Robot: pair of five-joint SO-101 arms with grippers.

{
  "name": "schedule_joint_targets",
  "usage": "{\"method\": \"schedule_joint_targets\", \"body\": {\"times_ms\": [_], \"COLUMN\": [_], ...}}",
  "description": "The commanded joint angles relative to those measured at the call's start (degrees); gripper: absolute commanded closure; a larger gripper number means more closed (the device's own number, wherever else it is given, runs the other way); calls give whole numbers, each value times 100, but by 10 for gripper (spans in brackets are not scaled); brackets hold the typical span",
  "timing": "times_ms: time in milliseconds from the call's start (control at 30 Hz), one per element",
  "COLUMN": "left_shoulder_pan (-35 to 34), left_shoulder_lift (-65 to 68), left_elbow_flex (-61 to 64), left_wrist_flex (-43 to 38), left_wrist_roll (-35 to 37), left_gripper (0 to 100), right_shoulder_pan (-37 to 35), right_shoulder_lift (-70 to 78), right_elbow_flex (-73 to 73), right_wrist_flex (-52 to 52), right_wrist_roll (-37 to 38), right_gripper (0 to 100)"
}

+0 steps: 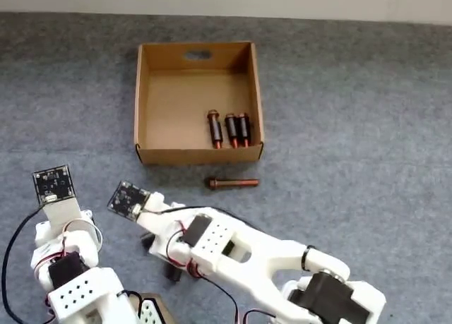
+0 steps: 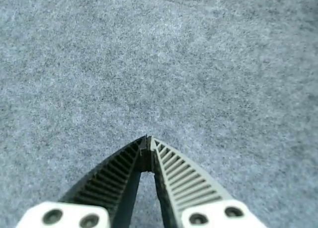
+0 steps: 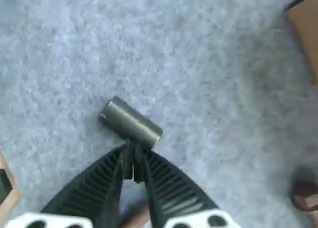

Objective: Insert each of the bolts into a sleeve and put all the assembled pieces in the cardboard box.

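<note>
**Spotter:** Where did the sleeve [image 3: 130, 122] lie from your tools?

**Operator:** On the carpet [image 3: 223, 64], just at the tips of my right gripper [image 3: 131, 153], with its long axis slanting across the fingers' line. That gripper was closed on nothing. I judged it had to open first.

**Spotter:** And the other arm?

**Operator:** My left gripper [image 2: 148, 141] was closed too, over bare carpet, so the right was nearer. One loose bolt [image 1: 233, 183] lay along the front wall of the cardboard box [image 1: 145, 98].

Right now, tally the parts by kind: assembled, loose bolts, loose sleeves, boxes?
Assembled pieces, inside the cardboard box: 3
Loose bolts: 2
Loose sleeves: 2
Cardboard box: 1
Total: 8
</note>
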Motion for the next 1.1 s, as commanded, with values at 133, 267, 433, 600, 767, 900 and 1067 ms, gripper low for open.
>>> {"method": "schedule_joint_targets", "body": {"times_ms": [133,267,433,600,767,900,1067], "left_shoulder_pan": [92,84,57,57,57,57,57], "left_shoulder_lift": [-57,-57,-57,-57,-57,-57,-57], "left_elbow_flex": [-13,-13,-13,-22,-22,-22,-22], "left_wrist_flex": [-88,-88,-88,-97,-97,-97,-97], "left_wrist_roll": [18,18,18,18,18,18,18], "left_gripper": [979,979,979,979,979,979,979], "right_shoulder_pan": [101,-154,-286,-277,-277,-268,-286], "right_shoulder_lift": [-453,-303,145,752,1156,1305,1297], "right_elbow_flex": [-189,-233,-593,-1015,-1156,-1130,-1130], "right_wrist_flex": [-31,215,303,365,462,462,462], "right_wrist_roll": [44,53,53,510,958,1055,1064], "right_gripper": [981,841,762,763,763,764,791]}}
